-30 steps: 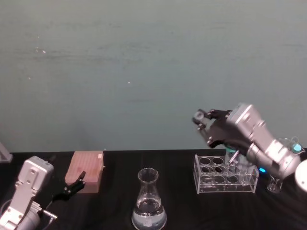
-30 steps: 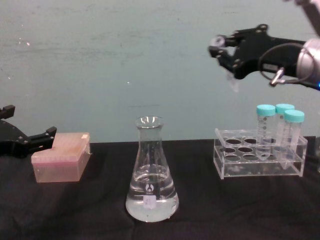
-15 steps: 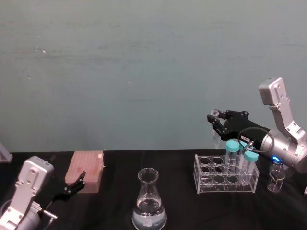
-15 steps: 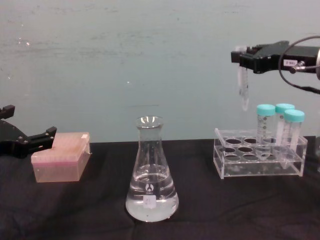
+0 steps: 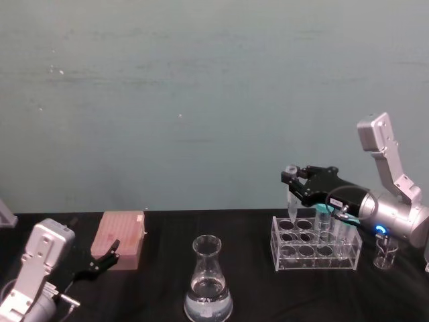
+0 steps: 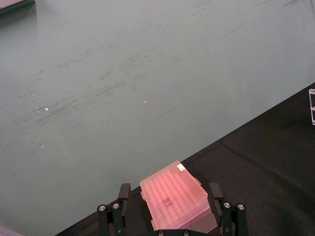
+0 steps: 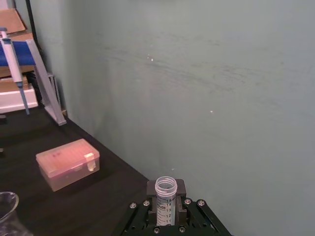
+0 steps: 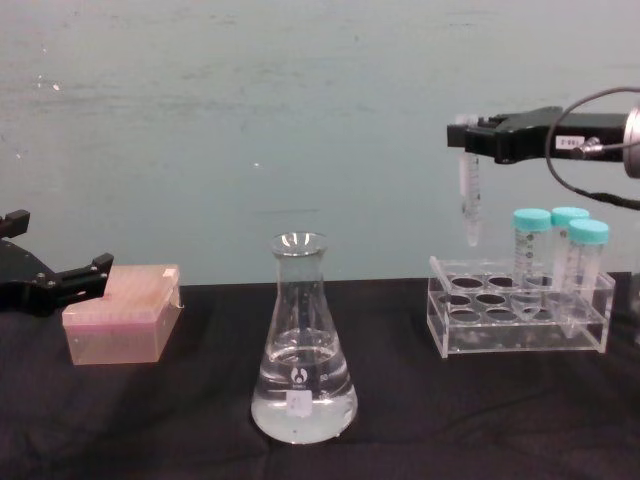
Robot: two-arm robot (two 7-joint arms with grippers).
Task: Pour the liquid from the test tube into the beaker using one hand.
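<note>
Head view: my right gripper (image 5: 293, 180), black on a silver-grey wrist, has its fingers closed on the slim clear plastic test tube (image 5: 291, 201), upright, tip down above the clear plastic tube rack (image 5: 314, 258). The tall clear glass beaker (image 5: 208, 288) stands well apart on the black table (image 5: 154, 295), clear liquid (image 5: 208, 308) in its base. My left gripper (image 5: 100, 261) idles beside the pink box (image 5: 120, 238).

Left wrist view: its fingers (image 6: 121, 194) spread wide, the box between them.

Right wrist view: the tube's open mouth (image 7: 165, 187) faces me.

Chest view: three teal-capped tubes (image 8: 560, 262) stand in the rack.

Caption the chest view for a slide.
Right gripper holds the test tube upright above the rack; the beaker stands apart.
</note>
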